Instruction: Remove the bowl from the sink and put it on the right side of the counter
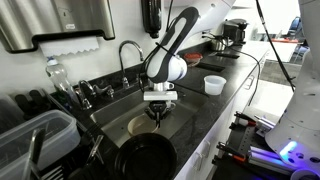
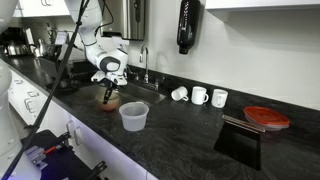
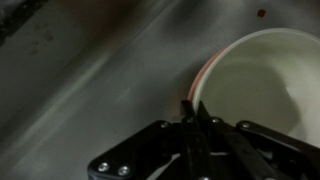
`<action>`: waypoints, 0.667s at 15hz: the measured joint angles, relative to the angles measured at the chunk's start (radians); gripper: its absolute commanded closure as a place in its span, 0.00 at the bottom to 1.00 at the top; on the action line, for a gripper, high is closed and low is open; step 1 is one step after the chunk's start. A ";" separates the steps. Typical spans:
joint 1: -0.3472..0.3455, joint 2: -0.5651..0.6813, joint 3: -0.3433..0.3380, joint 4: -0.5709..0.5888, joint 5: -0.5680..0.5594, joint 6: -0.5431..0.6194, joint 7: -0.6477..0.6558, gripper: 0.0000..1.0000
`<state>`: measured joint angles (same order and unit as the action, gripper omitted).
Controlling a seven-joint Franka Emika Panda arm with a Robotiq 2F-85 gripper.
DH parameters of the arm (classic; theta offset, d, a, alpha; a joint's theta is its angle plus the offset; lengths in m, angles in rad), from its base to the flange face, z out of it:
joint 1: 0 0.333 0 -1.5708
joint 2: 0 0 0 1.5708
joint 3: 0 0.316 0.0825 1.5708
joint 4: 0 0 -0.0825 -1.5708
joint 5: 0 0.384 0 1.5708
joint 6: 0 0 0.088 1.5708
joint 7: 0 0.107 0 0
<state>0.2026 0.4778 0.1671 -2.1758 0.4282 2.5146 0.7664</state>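
At the lower middle of the wrist view, the gripper (image 3: 193, 125) clenches its fingers (image 3: 186, 118) on the pale rim of the bowl (image 3: 262, 80). In an exterior view the bowl sits inside the sink (image 1: 112, 113), near the frame's centre.

Exterior views face the sink (image 1: 112, 112) (image 2: 132, 93) from opposite counter (image 1: 205, 100) (image 2: 185, 132) ends; wrist peers inside.

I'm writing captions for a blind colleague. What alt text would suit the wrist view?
The robot's hand reaches in from the bottom edge, closed on the left rim of a shallow salmon-pink bowl with a pale inside. The bowl fills the right of the picture, and the dull grey steel of the sink fills the rest.
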 measured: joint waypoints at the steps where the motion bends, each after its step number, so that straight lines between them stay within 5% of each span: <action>1: 0.000 0.000 0.000 0.000 0.000 0.000 -0.002 0.99; 10: -0.001 -0.011 -0.002 0.000 0.000 -0.003 -0.025 0.99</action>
<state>0.2013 0.4666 0.1653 -2.1762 0.4281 2.5119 0.7413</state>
